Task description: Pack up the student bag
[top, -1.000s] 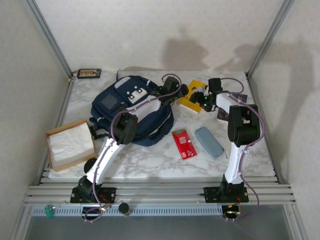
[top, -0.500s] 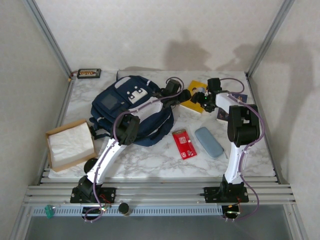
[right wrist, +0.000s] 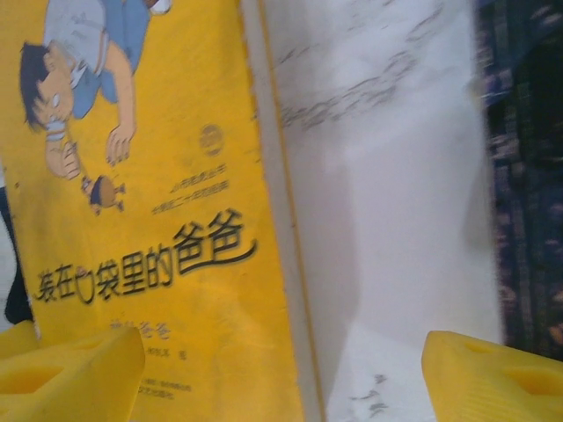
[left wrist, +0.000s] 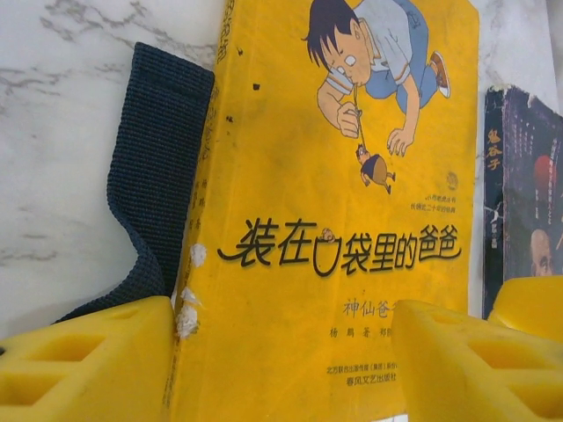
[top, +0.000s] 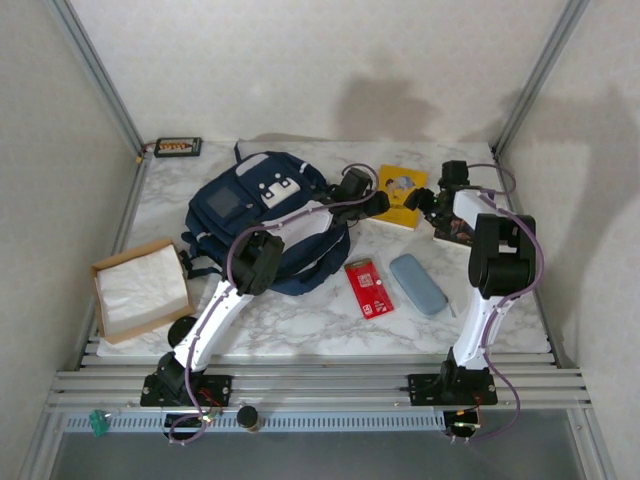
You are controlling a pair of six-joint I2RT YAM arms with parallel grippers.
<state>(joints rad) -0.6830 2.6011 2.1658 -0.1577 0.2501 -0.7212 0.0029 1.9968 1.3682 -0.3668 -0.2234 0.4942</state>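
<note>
One strap (left wrist: 158, 176) seemingly abuts yellow book (left wrist: 334, 158) | marble (right wrist: 378, 220) right | left gripper (left wrist: 281, 374) astride

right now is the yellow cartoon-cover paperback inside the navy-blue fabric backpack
No, the yellow paperback lies flat on the marble table, outside the backpack.

Top view overlooks table (top: 300, 325); close wrist views share yellow book (left wrist: 334, 176).

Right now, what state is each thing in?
student bag: lying flat, front up; zip unclear.
yellow book: closed, flat, cover up.
dark book: closed, flat.
red packet: lying flat.
grey-blue case: shut.
cardboard box: open, white paper inside.
left gripper: jaws open, over the yellow book.
right gripper: jaws open, empty.
</note>
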